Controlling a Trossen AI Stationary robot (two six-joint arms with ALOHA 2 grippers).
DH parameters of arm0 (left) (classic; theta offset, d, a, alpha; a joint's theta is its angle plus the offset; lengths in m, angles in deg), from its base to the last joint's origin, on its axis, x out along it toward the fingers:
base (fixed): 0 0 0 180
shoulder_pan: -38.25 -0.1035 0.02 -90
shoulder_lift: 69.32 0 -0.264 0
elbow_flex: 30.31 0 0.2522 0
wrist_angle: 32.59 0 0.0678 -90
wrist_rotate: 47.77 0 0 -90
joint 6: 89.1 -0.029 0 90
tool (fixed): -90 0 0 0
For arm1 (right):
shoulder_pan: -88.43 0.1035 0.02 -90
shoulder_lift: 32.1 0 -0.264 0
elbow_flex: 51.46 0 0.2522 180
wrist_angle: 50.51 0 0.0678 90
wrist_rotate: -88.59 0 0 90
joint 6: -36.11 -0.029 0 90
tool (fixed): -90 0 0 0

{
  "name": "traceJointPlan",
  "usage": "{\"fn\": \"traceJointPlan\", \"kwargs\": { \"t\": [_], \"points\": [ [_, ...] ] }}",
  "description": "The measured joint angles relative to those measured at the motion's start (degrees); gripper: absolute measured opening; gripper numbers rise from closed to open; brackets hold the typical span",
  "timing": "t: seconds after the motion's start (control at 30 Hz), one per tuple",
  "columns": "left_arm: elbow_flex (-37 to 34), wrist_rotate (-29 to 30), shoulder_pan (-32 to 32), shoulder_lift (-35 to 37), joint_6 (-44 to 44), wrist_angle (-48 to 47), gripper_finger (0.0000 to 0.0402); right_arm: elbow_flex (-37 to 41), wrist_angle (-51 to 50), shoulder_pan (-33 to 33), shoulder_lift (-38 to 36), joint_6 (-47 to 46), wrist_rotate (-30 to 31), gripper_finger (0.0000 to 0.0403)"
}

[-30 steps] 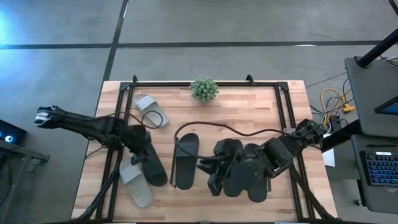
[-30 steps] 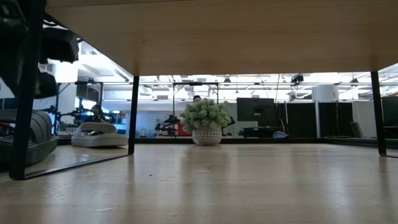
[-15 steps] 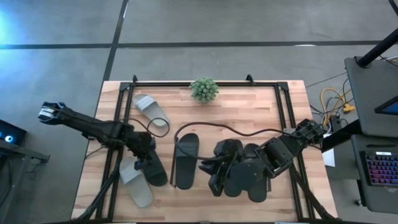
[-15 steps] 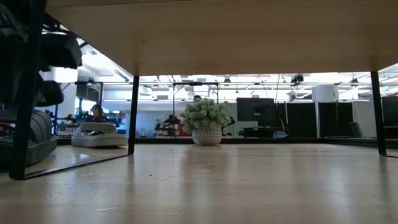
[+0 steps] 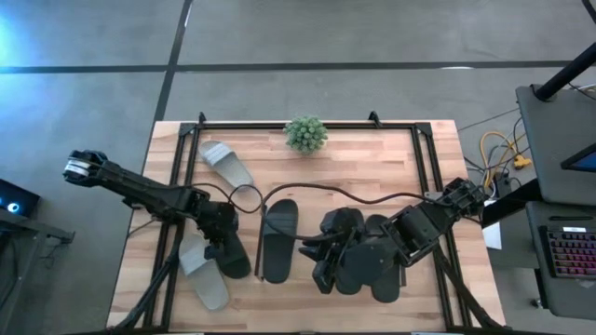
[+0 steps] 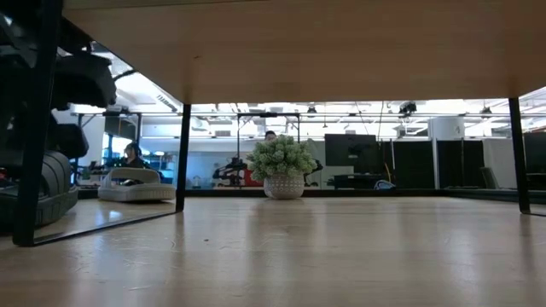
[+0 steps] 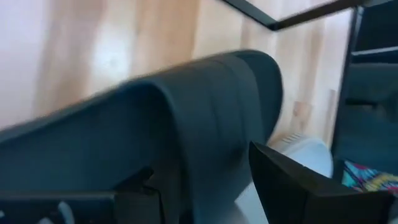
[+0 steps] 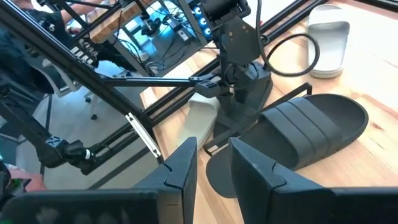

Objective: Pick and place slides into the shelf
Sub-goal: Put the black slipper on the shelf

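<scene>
My left gripper point(image 5: 221, 234) points down over a black slide point(image 5: 233, 256) on the table, just left of the shelf's dark left rail point(image 5: 260, 242). It is open, one finger on each side of the slide's wide strap point(image 7: 186, 112). A second black slide point(image 5: 277, 237) lies on the shelf's top board. More black slides point(image 5: 368, 265) lie side by side on the board under my right gripper point(image 5: 321, 253), which is open by a narrow gap and empty. Two light grey slides lie on the table, one near point(image 5: 203, 276) and one far point(image 5: 225, 163). My left gripper comes from above with its fingers point(image 7: 292, 186) across the black slide at its strap. I cannot tell whether they touch it. The slide lies flat on the table point(image 6: 43, 194).
A small potted plant point(image 5: 305, 133) stands at the far edge. A black tube frame point(image 5: 186, 167) runs along the table's sides. A dark cable point(image 5: 317, 186) loops across the board. In the low view, bare table lies under the shelf board point(image 6: 290, 51).
My left gripper has moved a little toward the table's near and right edges and down, onto the black slide left of the shelf. The slide has stayed in place. My right arm has kept still.
</scene>
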Motion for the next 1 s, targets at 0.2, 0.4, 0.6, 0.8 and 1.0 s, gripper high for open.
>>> {"fn": "traceJointPlan", "kwargs": {
  "t": [0.2, 0.4, 0.6, 0.8, 1.0],
  "points": [
    [-0.22, -1.67, 0.97, -2.91, -0.4, 1.49, 0.0142, 0.0, -0.29, 0.0, 0.0, -0.02, 0.0, 0.0082],
    [-0.25, -1.91, 1.46, -0.97, -0.54, 1.42, 0.0052, 0.0, -0.82, 0.0, 0.0, -0.03, 0.0, 0.0084],
    [-0.28, -1.33, 1.44, 3.19, -0.38, -0.35, 0.0007, 0.0, -1.37, 0.0, 0.02, -0.04, 0.0, 0.0082],
    [-0.26, 0.86, 1.4, 9.78, 2.05, -4.19, 0.0002, 0.02, -1.51, -0.02, 0.02, -0.02, 0.0, 0.0079],
    [1.35, -0.64, 1.43, 19.43, 9.91, -3.76, 0.0001, 0.0, -1.53, -0.02, 0.02, -0.03, 0.0, 0.0077]
  ]
}}
